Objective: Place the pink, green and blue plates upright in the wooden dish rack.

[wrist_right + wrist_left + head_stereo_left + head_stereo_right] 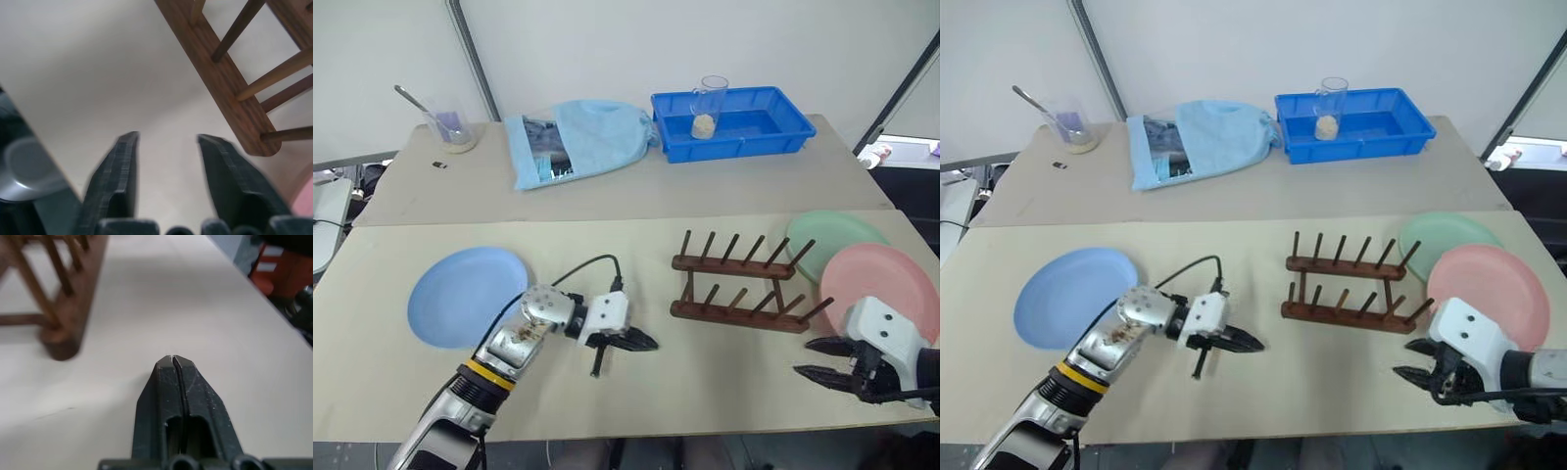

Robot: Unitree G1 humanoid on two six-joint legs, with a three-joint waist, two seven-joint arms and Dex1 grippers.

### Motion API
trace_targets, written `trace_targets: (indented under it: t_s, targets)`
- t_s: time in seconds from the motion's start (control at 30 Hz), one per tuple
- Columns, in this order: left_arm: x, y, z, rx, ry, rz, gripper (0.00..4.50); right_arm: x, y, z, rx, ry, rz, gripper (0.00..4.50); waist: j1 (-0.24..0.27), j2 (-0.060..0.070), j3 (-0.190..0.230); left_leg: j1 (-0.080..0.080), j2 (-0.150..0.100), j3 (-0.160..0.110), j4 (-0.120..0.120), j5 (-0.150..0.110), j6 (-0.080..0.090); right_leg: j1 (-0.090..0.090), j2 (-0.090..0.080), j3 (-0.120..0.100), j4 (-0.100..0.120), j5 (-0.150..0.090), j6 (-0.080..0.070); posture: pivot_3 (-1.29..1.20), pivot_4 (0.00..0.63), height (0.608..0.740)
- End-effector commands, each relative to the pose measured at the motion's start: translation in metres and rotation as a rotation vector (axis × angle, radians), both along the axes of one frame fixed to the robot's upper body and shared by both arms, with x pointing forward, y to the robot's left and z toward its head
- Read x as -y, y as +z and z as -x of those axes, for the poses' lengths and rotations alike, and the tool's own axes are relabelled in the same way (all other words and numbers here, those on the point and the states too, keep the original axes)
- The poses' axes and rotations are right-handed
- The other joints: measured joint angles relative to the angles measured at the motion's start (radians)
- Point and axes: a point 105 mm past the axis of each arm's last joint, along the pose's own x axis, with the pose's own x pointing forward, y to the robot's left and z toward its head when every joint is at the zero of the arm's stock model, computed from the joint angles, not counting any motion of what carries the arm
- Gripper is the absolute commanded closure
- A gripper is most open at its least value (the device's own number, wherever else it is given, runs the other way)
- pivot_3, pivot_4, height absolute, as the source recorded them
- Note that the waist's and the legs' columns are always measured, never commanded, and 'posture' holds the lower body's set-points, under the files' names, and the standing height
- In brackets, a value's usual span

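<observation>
Beige and flat, the surface (636,387) carries the small dark brown wooden dish rack (741,284) near its middle, and none of its slots between the upright pegs is filled. The round light blue plate (468,296) is seen lying flat well to the left of the rack, while the round mint green plate (822,238) and the round salmon pink plate (881,284) lie flat to its right, the pink one overlapping the green one's near edge. The left hand (631,342) is held between the blue plate and the rack, its two black fingers pressed together on nothing, as the left wrist view confirms. The right hand (1417,378) is poised at the front edge of the surface, just beside the pink plate, with its fingers parted by a moderate gap and nothing between them. No plate has yet been racked, so the step in hand is judged to be moving the rack into place with both hands. After that, a plate's rim should be approached low, with one finger slid beneath the lip. Once gripped, the plate should be tilted upright before it is lowered between two pegs, but the rack should be pushed back and straightened before any pick-up.
</observation>
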Motion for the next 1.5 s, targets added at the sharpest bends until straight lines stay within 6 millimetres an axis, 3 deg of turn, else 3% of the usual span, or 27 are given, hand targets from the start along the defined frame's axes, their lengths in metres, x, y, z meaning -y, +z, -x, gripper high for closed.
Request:
trace_targets:
  t_s: [0.03,0.1,0.37,0.9,1.27,1.5]
  targets:
    - [0.016,-0.002,-0.009,0.055,0.065,0.003,4.5,0.002,-0.003,-0.016,0.061,0.007,0.058,3.91,0.001,0.0,0.0,0.0,0.0,0.0,0.0,0.0,0.0,0.0,0.0,0.0,0.0,0.0,0.0,0.0,0.15,0.74]
    - [0.026,-0.007,-0.018,0.09,0.109,-0.001,4.5,0.002,-0.006,-0.027,0.092,0.001,0.064,4.47,0.0,0.0,0.0,-0.001,0.0,0.0,0.0,0.0,0.0,-0.001,0.0,0.0,0.0,0.0,0.0,0.0,0.15,0.74]
    - [0.043,-0.011,-0.037,0.179,0.197,0.005,4.5,0.002,-0.009,-0.062,0.204,-0.004,0.075,4.47,0.0,0.0,0.0,-0.001,0.0,0.0,0.001,0.0,0.0,-0.001,0.0,0.0,0.0,0.0,0.0,0.0,0.15,0.74]
    - [0.043,0.003,-0.084,0.278,0.389,0.045,4.5,-0.002,0.0,-0.101,0.344,-0.005,0.075,4.47,-0.004,0.0,0.0,-0.003,-0.001,0.0,0.008,0.0,0.0,-0.002,0.0,0.0,0.006,0.001,0.001,0.0,0.15,0.74]
    - [0.055,0.004,-0.083,0.279,0.354,0.063,4.5,-0.003,0.008,-0.13,0.415,-0.032,0.079,4.47,-0.004,0.0,0.0,-0.004,-0.002,0.0,0.009,0.0,0.0,-0.004,0.0,0.001,0.009,0.001,0.001,0.0,0.15,0.74]
    - [0.055,0.006,-0.083,0.272,0.361,0.072,4.5,-0.003,0.02,-0.133,0.441,-0.031,0.057,4.47,-0.004,0.0,0.0,-0.005,-0.002,0.0,0.009,0.0,0.0,-0.005,0.0,0.001,0.009,0.001,0.001,0.0,0.15,0.74]
